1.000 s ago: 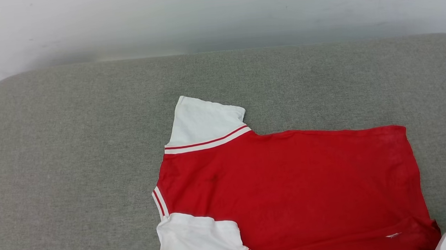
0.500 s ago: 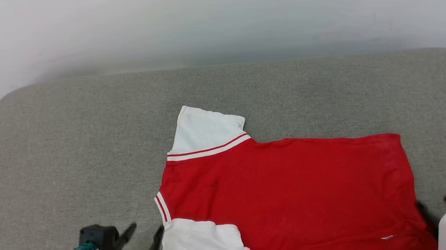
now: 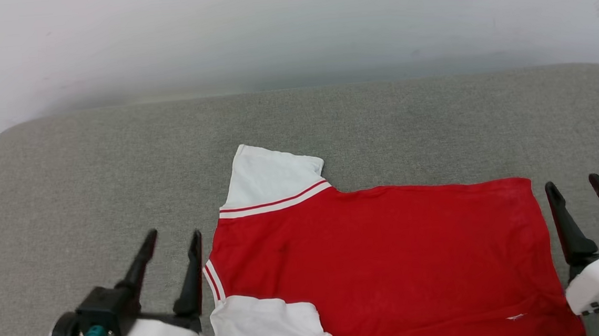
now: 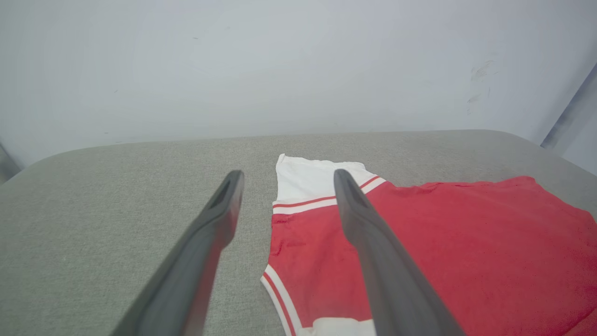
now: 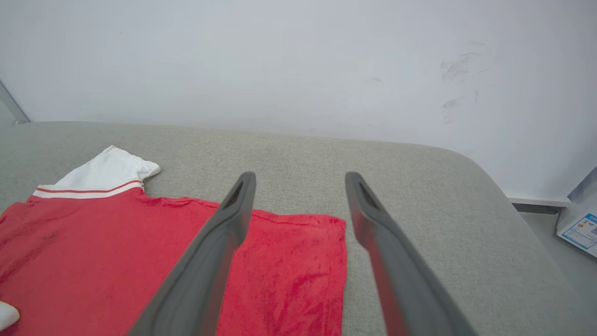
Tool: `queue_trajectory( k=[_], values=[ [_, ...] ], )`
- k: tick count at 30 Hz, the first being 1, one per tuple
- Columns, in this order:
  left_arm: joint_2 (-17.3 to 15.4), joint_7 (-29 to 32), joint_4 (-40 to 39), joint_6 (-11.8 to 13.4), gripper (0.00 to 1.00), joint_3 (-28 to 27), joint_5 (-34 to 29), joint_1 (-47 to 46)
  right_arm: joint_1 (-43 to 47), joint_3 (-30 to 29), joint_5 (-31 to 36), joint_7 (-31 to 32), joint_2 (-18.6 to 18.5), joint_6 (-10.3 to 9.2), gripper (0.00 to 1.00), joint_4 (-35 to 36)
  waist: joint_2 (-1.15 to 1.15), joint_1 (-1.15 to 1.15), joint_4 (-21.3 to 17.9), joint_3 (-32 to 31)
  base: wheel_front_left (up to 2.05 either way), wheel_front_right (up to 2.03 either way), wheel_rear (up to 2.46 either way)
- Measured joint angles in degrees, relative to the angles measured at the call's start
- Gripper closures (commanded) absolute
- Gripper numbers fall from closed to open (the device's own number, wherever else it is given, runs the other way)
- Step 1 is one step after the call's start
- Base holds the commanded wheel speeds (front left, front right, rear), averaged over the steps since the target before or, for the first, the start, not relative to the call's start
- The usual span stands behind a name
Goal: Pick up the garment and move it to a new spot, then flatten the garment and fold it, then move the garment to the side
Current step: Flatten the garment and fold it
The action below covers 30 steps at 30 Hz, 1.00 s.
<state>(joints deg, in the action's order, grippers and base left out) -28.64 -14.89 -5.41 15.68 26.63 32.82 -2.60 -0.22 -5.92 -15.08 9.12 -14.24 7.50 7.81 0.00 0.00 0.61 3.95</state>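
Note:
The garment [image 3: 379,257] is a red T-shirt with white sleeves and striped trim, lying flat and plain side up on the grey cushion [image 3: 94,166], neck to the left and hem to the right. One white sleeve [image 3: 271,175] points away from me. My left gripper [image 3: 172,239] stands open just left of the collar, nothing between its fingers. My right gripper [image 3: 574,184] stands open just right of the hem, also holding nothing. In the left wrist view the garment [image 4: 466,252] spreads to the right past the left gripper [image 4: 284,173]. In the right wrist view the garment [image 5: 116,252] lies left of the right gripper [image 5: 298,175].
A pale wall [image 3: 289,26] rises right behind the cushion's far edge. The cushion's rounded corners fall away at the far left and far right. A small box [image 5: 580,228] sits on the floor past the right end in the right wrist view.
Both grippers have opened, come up into the head view and moved forward beside the garment's two ends. The camera has tipped a little, shifting the whole picture down.

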Motion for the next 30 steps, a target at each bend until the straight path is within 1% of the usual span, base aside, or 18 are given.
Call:
queue_trajectory(
  k=[2, 5, 10, 13, 16, 18, 20, 22, 23, 24, 25, 26, 28, 30],
  values=[
    [2.5, 0.0, -1.8, -0.6, 0.00, -3.2, -2.1, -0.1, 0.0, 0.5, 0.5, -2.8, 1.5, 0.00, 0.00, 0.0, 0.00, 0.00, -0.1, 0.2, 0.00, 0.00, 0.00],
    [5.3, 0.0, -2.8, -2.6, 0.00, -6.6, -5.3, 0.2, -0.6, 0.8, 1.0, -5.5, 3.0, 0.00, 0.00, -0.3, 0.00, 0.00, -0.3, 0.7, 0.00, 0.00, 0.00],
    [7.2, -0.1, -1.7, -6.7, 0.00, -10.1, -9.0, -0.5, -2.0, 2.1, 2.5, -7.3, 3.8, 0.00, 0.00, -0.4, 0.00, 0.00, -1.1, 2.6, 0.00, 0.00, 0.00],
    [6.6, -0.1, 0.6, -9.4, 0.00, -11.0, -9.8, -3.9, -3.5, 2.9, 3.4, -8.1, 3.8, 0.00, 0.00, 0.1, 0.00, 0.00, -1.9, 4.5, 0.00, 0.00, 0.00],
    [4.5, 1.1, 3.1, -12.0, 0.00, -11.2, -9.7, -8.9, -4.8, 3.0, 4.4, -8.4, 3.8, 0.00, 0.00, 1.1, 0.00, 0.00, -3.0, 6.7, 0.00, 0.00, 0.00],
    [2.3, 5.3, 4.8, -14.8, 0.00, -11.0, -8.5, -13.2, -6.0, 2.3, 5.3, -9.2, 4.6, 0.00, 0.00, 1.7, 0.00, 0.00, -3.8, 8.2, 0.00, 0.00, 0.00],
    [0.1, 9.9, 6.3, -16.3, 0.00, -11.8, -7.3, -17.6, -6.8, 2.6, 6.3, -9.2, 5.0, 0.00, 0.00, 2.0, 0.00, 0.00, -4.8, 9.8, 0.00, 0.00, 0.00],
    [-3.0, 15.4, 7.7, -18.6, 0.00, -12.0, -6.1, -22.6, -7.1, 3.3, 6.6, -9.5, 5.1, 0.00, 0.00, 2.1, 0.00, 0.00, -5.9, 11.3, 0.00, 0.00, 0.00],
    [-3.0, 15.4, 7.7, -18.6, 0.00, -12.0, -6.1, -22.6, -7.1, 3.3, 6.6, -9.5, 5.1, 0.00, 0.00, 2.1, 0.00, 0.00, -5.9, 11.3, 0.00, 0.00, 0.00],
    [-4.6, 21.9, 8.8, -19.9, 0.00, -11.8, -4.0, -27.2, -7.8, 3.7, 6.9, -9.7, 5.2, 0.00, 0.00, 2.0, 0.00, 0.01, -7.0, 12.7, 0.00, 0.00, 0.00],
    [-4.6, 21.9, 8.8, -19.9, 0.00, -11.8, -4.0, -27.2, -7.8, 3.7, 6.9, -9.7, 5.2, 0.00, 0.00, 2.0, 0.00, 0.01, -7.0, 12.7, 0.00, 0.00, 0.00],
    [-5.4, 25.7, 9.3, -20.4, 0.00, -11.1, -3.0, -28.9, -8.1, 3.7, 6.9, -9.9, 5.3, 0.00, 0.00, 1.9, 0.00, 0.01, -7.6, 13.4, 0.00, 0.00, 0.00],
    [-7.1, 36.0, 11.1, -21.4, 0.00, -9.8, 0.7, -32.1, -8.4, 3.8, 6.9, -10.2, 5.6, 0.00, 0.00, 1.7, 0.00, 0.01, -8.8, 14.8, 0.00, 0.00, 0.00],
    [-8.7, 45.6, 12.6, -21.8, 0.00, -9.2, 4.6, -34.7, -9.1, 3.8, 6.8, -10.3, 6.4, 0.00, 0.00, 1.2, 0.00, 0.01, -10.1, 16.0, 0.00, 0.00, 0.00]
  ],
)
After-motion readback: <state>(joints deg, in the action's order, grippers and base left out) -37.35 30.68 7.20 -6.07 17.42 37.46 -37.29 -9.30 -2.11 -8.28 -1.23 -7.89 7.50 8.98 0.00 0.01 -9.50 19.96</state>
